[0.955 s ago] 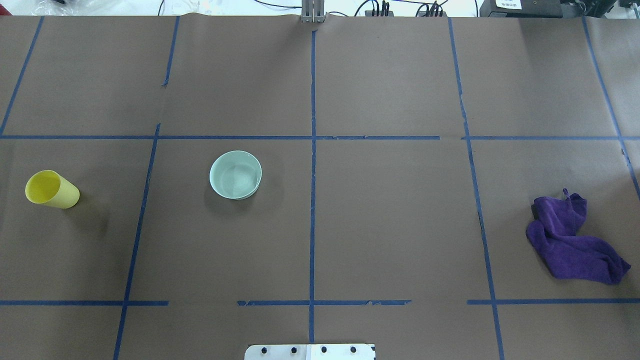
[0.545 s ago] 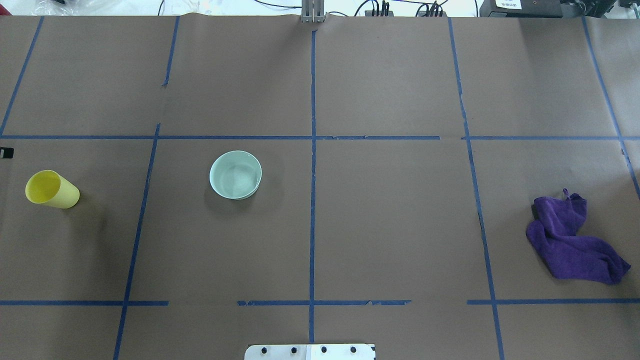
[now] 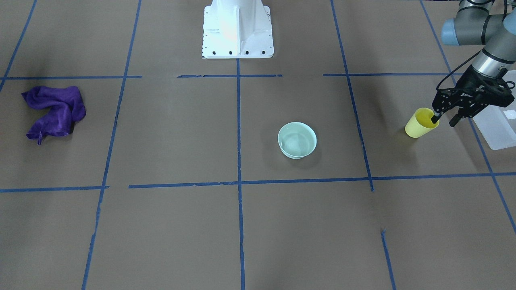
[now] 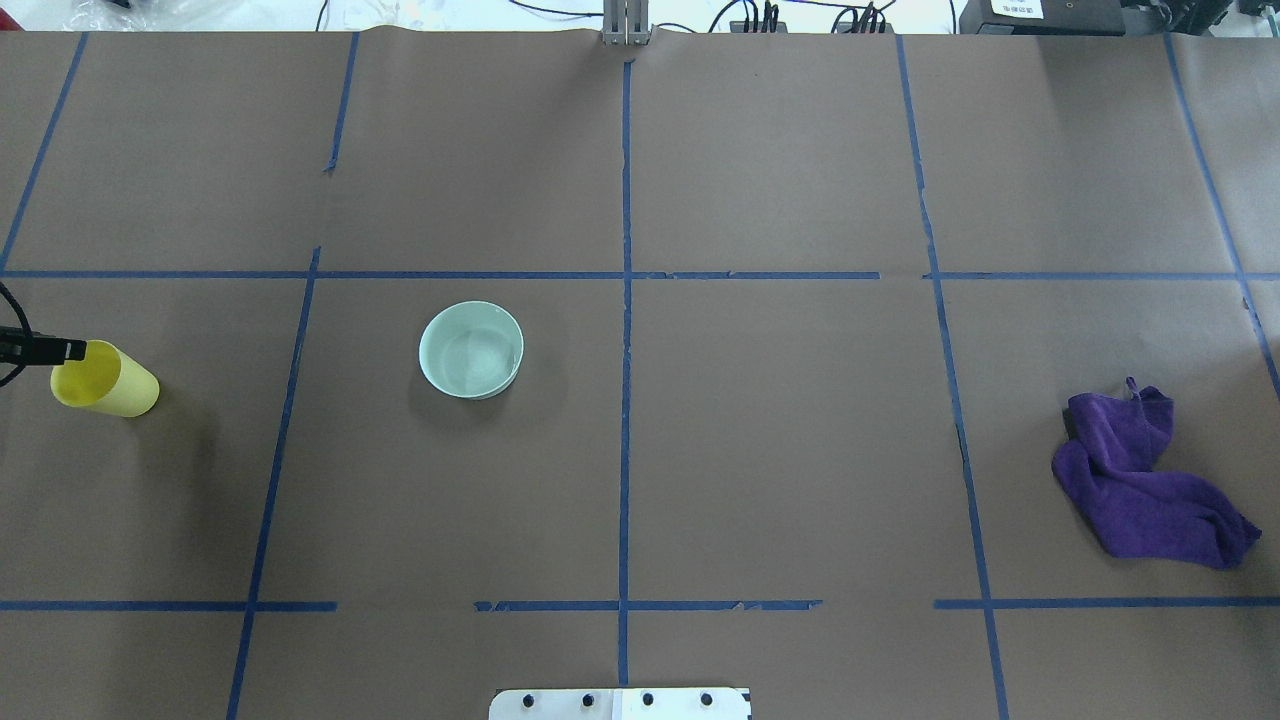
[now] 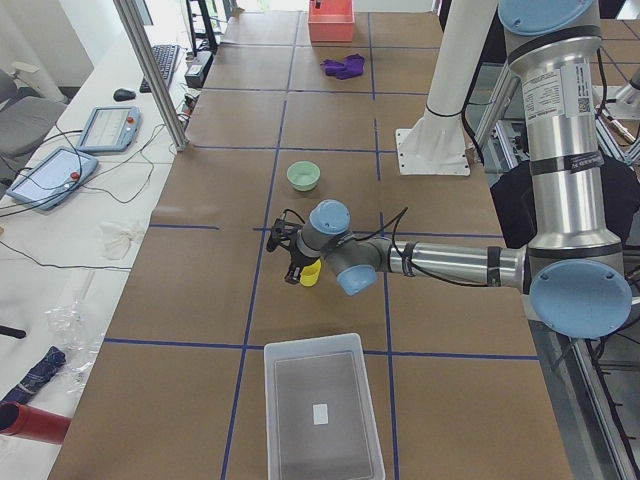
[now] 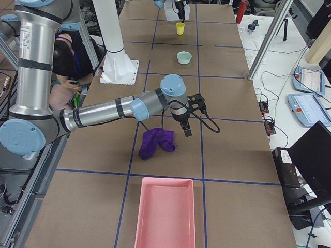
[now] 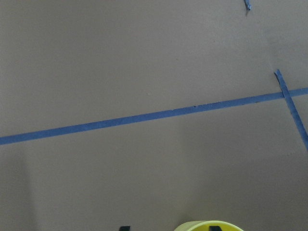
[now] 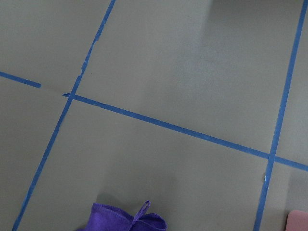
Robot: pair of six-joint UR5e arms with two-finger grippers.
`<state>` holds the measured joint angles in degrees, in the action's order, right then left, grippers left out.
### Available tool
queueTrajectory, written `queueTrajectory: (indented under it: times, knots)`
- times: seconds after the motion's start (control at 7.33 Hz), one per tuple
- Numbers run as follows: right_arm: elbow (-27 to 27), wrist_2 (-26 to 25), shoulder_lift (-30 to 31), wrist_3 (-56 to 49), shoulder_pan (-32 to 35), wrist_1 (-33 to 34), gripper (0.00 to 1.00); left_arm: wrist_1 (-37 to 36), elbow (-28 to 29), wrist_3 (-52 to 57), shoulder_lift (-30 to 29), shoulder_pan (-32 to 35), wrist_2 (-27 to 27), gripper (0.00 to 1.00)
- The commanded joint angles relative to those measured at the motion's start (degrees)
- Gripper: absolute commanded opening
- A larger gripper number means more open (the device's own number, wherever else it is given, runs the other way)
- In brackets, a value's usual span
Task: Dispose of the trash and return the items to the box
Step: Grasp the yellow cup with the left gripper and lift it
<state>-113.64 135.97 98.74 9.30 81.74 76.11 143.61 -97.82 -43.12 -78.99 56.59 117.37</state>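
Observation:
The yellow cup (image 3: 417, 125) stands upright near the table's left end; it also shows in the overhead view (image 4: 105, 380) and the left wrist view (image 7: 209, 226). My left gripper (image 3: 443, 119) is open and straddles the cup's rim, with one finger inside the mouth and the other outside on the box side. The mint-green bowl (image 3: 297, 139) sits upright near the table's middle (image 4: 471, 349). The translucent box (image 5: 320, 405) lies beyond the cup at the left end (image 3: 498, 125). My right gripper (image 6: 185, 129) hovers just above the purple cloth; it is open.
A crumpled purple cloth (image 4: 1140, 480) lies at the right side of the table (image 3: 54, 110). A pink bin (image 6: 165, 214) stands at the right end. The robot's white base (image 3: 238, 28) is at the near edge. Blue tape lines cross the brown table cover.
My left gripper has come in from the overhead view's left edge and reached the yellow cup's rim. The cup, bowl and cloth have not moved.

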Motion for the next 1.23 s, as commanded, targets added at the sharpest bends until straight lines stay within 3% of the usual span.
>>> queueTrajectory:
  times: [0.0,0.14,0.55,0.82,1.09]
  knots:
    - [0.0,0.0,0.4,-0.1,0.1,-0.1,1.0,0.0,0.3,0.3,1.2,-2.8,-3.9,0.39]
    - [0.0,0.0,0.7,-0.2,0.1,-0.1,1.0,0.0,0.3,0.7,1.1,-3.4,-5.0,0.0]
    - [0.0,0.0,0.7,-0.2,0.1,-0.1,1.0,-0.2,-2.4,7.0,1.1,-3.0,-4.0,0.0]
    - [0.0,0.1,1.3,-0.2,0.1,-0.5,1.0,-0.6,-6.6,16.6,4.6,0.9,7.5,0.0]
    - [0.0,0.1,2.9,0.1,0.1,-3.1,1.0,-3.0,-5.8,34.0,6.7,12.3,16.4,0.0]
